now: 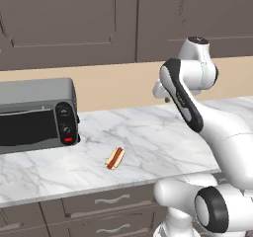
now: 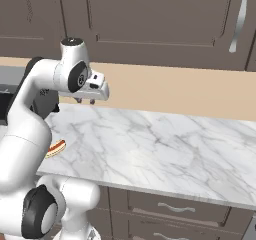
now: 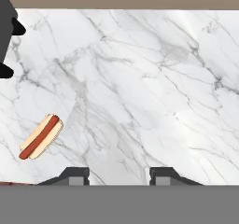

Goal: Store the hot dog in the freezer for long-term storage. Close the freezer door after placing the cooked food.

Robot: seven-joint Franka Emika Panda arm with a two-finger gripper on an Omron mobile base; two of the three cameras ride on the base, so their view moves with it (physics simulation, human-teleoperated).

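Hot dog (image 1: 114,158) storage begins from a wide scene: dark brown wall cabinets (image 1: 69,21) run across the top of both base views, a tan backsplash (image 2: 175,91) lies under them, and a white marble counter (image 1: 148,142) with grey veins spreads below, above brown drawers (image 1: 106,201) with pale curved handles. The left base view takes in a grey toaster oven (image 1: 37,115) with a dark glass door, two round knobs and a small red light, standing on the counter's left end; the right base view catches only a dark sliver of it behind the arm, yet adds a long pale cabinet handle (image 2: 240,19) at the upper right. The white arm (image 1: 217,132) bends over the counter, and its gripper (image 2: 86,101) hangs well above the marble, pointing down, with nothing between its fingers. In the hand view the two dark fingertips (image 3: 74,176) stand apart at the bottom edge, so the jaws are spread wide. That view also gives the clearest look at the hot dog: a small tan bun with a red-brown sausage along its middle, lying flat and slanted on the bare marble, off to the left of the fingertips and apart from them. In the left base view it lies near the counter's front edge, to the right of the toaster oven and not touching it; in the right base view it is half hidden behind the arm's white link.
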